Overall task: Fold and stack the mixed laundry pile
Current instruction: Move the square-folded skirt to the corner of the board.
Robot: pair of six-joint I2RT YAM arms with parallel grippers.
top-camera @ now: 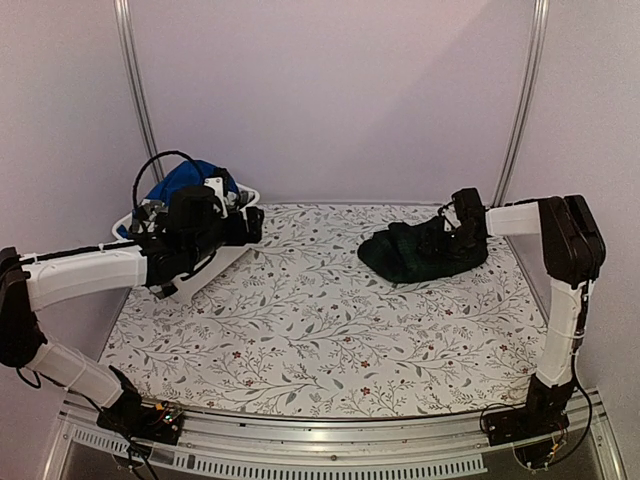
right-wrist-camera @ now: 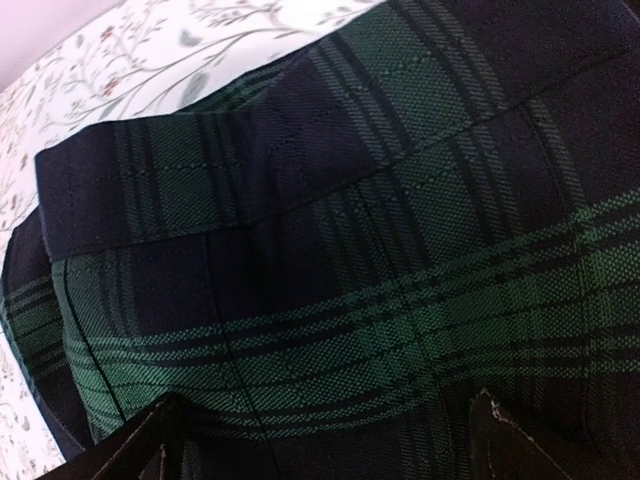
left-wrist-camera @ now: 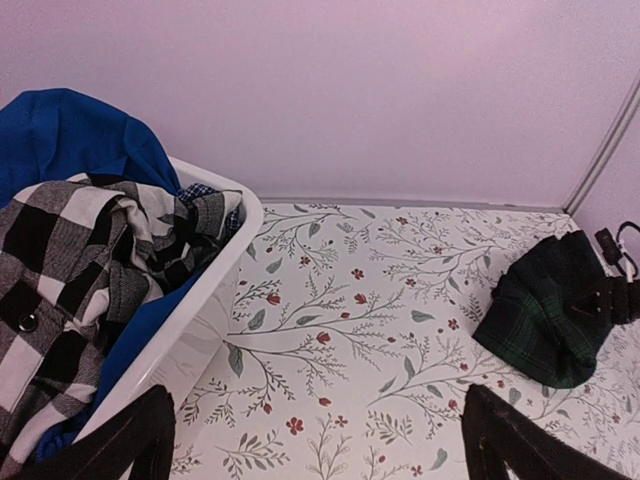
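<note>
The laundry pile lies in two places. A bright blue garment [top-camera: 182,180] and a black-and-white checked shirt [left-wrist-camera: 70,270] fill the white tub [left-wrist-camera: 215,320]; the blue one also shows in the left wrist view [left-wrist-camera: 70,140]. The dark green-navy tartan garment [top-camera: 420,252] lies crumpled on the table at the right and also shows in the left wrist view [left-wrist-camera: 545,310]. My left gripper [top-camera: 250,222] is open and empty beside the tub's right wall, its fingers [left-wrist-camera: 125,440] wide apart over bare tablecloth. My right gripper [top-camera: 452,228] is open, low over the tartan cloth [right-wrist-camera: 330,280], which fills its view.
The tub [top-camera: 215,265] stands tilted at the back left, close to the back wall. The floral tablecloth [top-camera: 320,330] covers the table. Metal frame posts [top-camera: 520,100] stand at the back corners.
</note>
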